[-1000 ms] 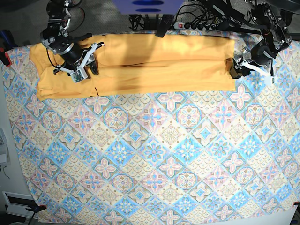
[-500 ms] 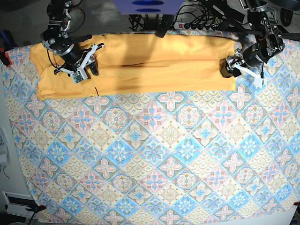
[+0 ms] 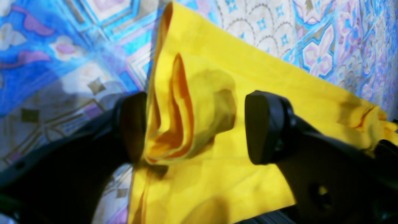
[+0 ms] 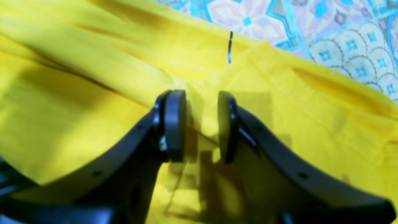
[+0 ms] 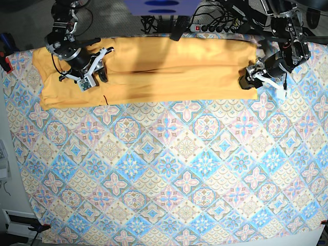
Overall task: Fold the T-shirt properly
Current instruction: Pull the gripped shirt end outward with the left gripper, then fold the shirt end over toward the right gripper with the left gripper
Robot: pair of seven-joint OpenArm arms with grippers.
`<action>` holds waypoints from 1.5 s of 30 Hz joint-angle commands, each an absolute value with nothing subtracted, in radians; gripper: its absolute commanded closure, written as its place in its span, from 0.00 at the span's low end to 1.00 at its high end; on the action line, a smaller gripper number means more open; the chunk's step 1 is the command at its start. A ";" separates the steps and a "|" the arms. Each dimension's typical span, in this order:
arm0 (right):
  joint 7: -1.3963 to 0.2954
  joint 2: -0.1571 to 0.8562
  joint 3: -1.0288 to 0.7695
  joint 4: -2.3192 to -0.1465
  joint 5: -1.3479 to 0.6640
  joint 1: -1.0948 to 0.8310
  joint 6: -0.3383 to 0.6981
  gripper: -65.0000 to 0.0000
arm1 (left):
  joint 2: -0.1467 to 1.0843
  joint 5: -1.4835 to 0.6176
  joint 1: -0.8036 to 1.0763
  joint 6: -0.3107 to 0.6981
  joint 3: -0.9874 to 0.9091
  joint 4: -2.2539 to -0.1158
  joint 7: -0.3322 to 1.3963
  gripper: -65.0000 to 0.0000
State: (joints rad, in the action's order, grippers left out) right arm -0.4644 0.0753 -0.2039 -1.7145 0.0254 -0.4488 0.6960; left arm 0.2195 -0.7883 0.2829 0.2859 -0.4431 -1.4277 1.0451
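Note:
The yellow-orange T-shirt (image 5: 174,69) lies as a long folded band across the far side of the table. My left gripper (image 5: 246,79) sits at its right end. In the left wrist view this gripper (image 3: 199,127) is open, its jaws wide apart around a bunched fold of the T-shirt (image 3: 186,102) that touches one finger (image 3: 132,124). My right gripper (image 5: 97,72) hovers above the left part of the band. Seen from the right wrist, the right gripper (image 4: 200,124) is partly open over a raised fold of the T-shirt (image 4: 279,102). A thin dark mark (image 4: 230,46) lies just beyond it.
The blue-pink patterned tablecloth (image 5: 169,169) covers the whole table. A power strip and cables (image 5: 215,26) run behind the far edge. A red clamp (image 5: 5,64) holds the cloth at the left edge. A blue object (image 5: 161,6) hangs over the far middle.
My left gripper moved left from beside the shirt's right end onto it, and its jaws narrowed slightly around the edge. The right arm stayed where it was.

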 commanded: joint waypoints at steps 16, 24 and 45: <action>-0.446 0.082 -0.208 -1.741 0.012 -0.449 0.698 0.74 | 0.216 -0.794 0.288 0.283 -0.440 -1.434 1.063 1.00; -0.444 0.082 -0.208 -1.742 0.010 -0.449 0.698 0.74 | 0.232 -0.797 0.285 0.285 -0.611 -1.437 1.066 1.00; -0.438 0.082 -0.208 -1.742 0.008 -0.449 0.698 0.74 | 0.156 -1.044 0.360 0.285 -0.633 -1.848 1.084 1.00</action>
State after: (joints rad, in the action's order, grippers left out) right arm -0.4595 0.0753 -0.2047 -1.7214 0.0219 -0.4496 0.6960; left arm 0.1490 -1.0126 0.3660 0.2749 -0.6281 -1.8256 1.1000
